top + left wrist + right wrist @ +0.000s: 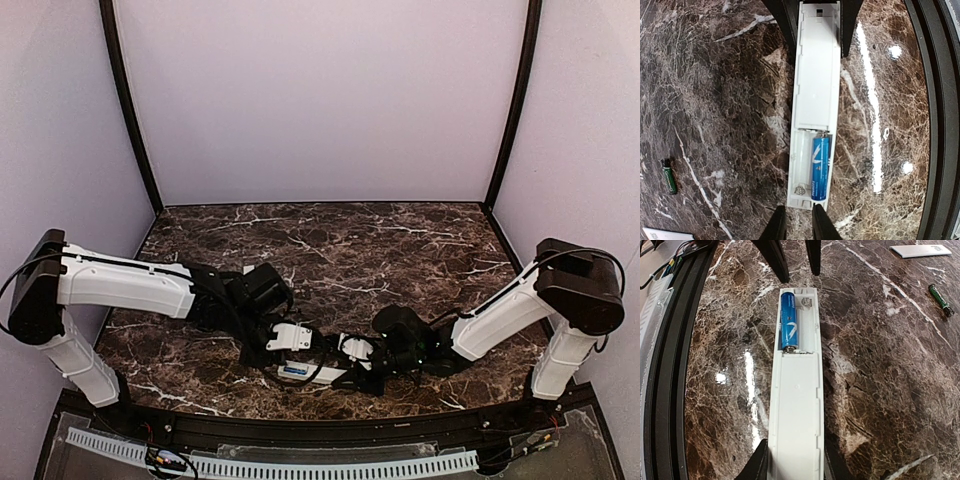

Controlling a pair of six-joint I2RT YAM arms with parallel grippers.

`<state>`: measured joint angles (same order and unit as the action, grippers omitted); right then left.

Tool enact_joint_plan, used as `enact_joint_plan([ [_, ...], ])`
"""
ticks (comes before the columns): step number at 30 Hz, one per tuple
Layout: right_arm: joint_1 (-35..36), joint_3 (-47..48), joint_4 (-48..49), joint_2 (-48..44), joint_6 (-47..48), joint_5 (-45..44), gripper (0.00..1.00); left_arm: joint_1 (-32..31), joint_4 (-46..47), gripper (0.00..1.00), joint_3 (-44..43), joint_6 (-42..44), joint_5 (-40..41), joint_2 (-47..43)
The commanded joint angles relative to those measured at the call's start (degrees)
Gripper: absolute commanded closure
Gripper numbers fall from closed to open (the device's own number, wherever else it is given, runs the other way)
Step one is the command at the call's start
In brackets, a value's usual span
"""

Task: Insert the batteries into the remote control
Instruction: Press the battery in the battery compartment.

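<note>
While right gripper (pixel 796 462) pinches remote (pixel 795 405) at bottom of right wrist view, left gripper (pixel 798 212) sits just past its open end, fingers narrowly apart, gripping nothing. Blue battery (pixel 789 322) in left slot; spring shows in slot beside it. Green cell (pixel 940 299), white lid (pixel 921 250) lie upper right. Dark veined marble table (pixel 380 240), glossy, lamp spots. Lilac walls (pixel 320 100), black posts (pixel 130 110).

The surface (pixel 340 240) is dark brown marble veined with white, glossy with bright spots of reflected light. Pale lilac walls (pixel 320 100) close it in behind and at both sides, with black posts (pixel 130 110) in the back corners. A black rail (pixel 670 365) runs along its near edge, and a flat white panel (pixel 921 250) lies loose on the marble
</note>
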<state>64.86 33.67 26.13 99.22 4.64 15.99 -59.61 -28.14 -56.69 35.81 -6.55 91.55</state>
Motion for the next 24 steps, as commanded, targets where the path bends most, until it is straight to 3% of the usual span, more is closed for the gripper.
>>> enact_joint_plan([
  [1, 1.3, -0.8, -5.3, 2.2, 0.4, -0.3, 1.0, 0.4, 2.0, 0.8, 2.3, -0.1, -0.9, -4.8],
  [7, 1.3, -0.7, -5.5, 2.1, 0.3, -0.4, 1.0, 0.7, 7.3, 0.74, 5.8, -1.8, -0.4, -13.6],
  [11, 1.3, -0.9, -5.5, 1.7, -0.1, -1.1, 1.0, 1.2, 10.6, 0.67, 7.3, -7.6, 3.4, -18.2],
  [19, 1.3, -0.6, -5.7, 1.7, -1.2, -3.0, 1.0, 2.1, 16.9, 0.69, 11.0, -39.1, 13.0, -21.0],
  [24, 1.3, 0.2, -6.2, 2.4, -3.0, -5.9, 1.0, 1.8, 19.5, 0.72, 16.9, -52.6, 20.8, -24.2],
])
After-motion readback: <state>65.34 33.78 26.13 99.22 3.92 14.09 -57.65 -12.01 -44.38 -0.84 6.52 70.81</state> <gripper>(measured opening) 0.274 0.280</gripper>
